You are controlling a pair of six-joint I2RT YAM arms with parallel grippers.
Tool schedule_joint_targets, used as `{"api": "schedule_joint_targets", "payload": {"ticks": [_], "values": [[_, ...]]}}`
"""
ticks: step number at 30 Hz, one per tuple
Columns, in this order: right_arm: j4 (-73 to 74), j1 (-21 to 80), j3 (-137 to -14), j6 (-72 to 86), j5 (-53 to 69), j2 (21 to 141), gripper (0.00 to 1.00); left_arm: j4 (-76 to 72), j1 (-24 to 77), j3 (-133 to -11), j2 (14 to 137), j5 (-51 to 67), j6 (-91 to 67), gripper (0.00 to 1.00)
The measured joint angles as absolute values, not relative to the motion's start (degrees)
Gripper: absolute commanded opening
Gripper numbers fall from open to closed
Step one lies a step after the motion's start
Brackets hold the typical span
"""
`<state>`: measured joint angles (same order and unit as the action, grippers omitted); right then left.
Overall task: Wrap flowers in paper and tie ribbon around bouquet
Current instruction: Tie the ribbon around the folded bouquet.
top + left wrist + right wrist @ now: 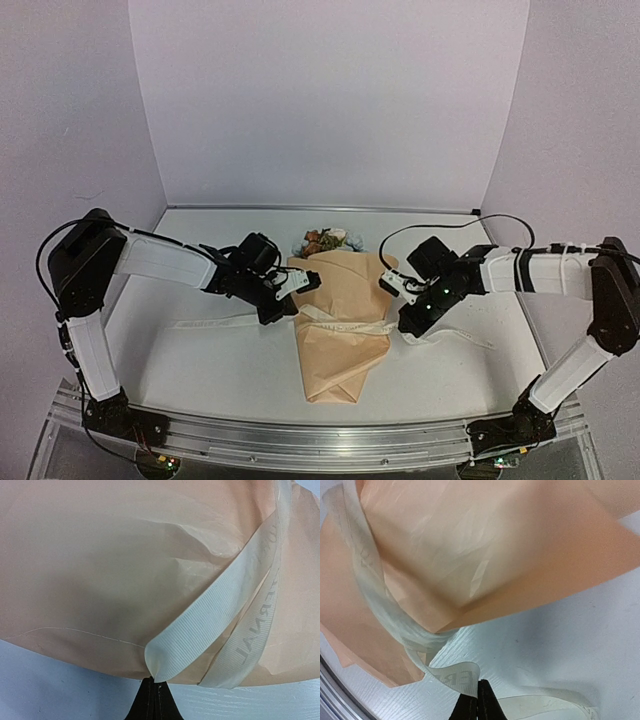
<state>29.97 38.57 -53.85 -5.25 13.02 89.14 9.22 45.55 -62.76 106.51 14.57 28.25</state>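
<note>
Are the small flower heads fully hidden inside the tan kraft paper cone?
No, pink and white flower heads show above the cone's far wide end.

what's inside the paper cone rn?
Flower heads poke out of the paper cone's far, wide end: pink, brownish, white. The rest of the flowers is covered by the paper and can't be seen. The ribbon crosses the outside.

Mid-table [200, 370] lay the bouquet [340, 330], wide end w/ flowers [325, 240] toward the back, narrow end toward the arm bases. The ribbon [345, 327] crossed over its middle, ends trailing on the table to L & R. The left gripper [287, 308] sat just L of the bouquet, the right gripper [405, 325] just R, each touching the ribbon.
</note>
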Motion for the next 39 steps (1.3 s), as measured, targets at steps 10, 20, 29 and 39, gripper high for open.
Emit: {"api": "schedule_joint_targets", "payload": {"ticks": [10,20,29,39], "values": [[38.6,38.7,-68.4,8.9,2.4,97.1,0.0,8.5,47.2,-56.7,100.9,11.8,21.5,0.0],[45.1,33.7,-69.6,24.2,-3.5,103.1,0.0,10.4,43.8,-52.1,95.5,6.1,3.2,0.0],[40.9,24.7,-53.5,32.8,-1.2,92.2,0.0,16.6,22.5,-52.2,93.7,10.2,-17.0,0.0],[33.6,22.9,-43.6,36.2,3.9,78.2,0.0,22.8,6.8,-49.9,94.1,21.6,-26.0,0.0]]}}
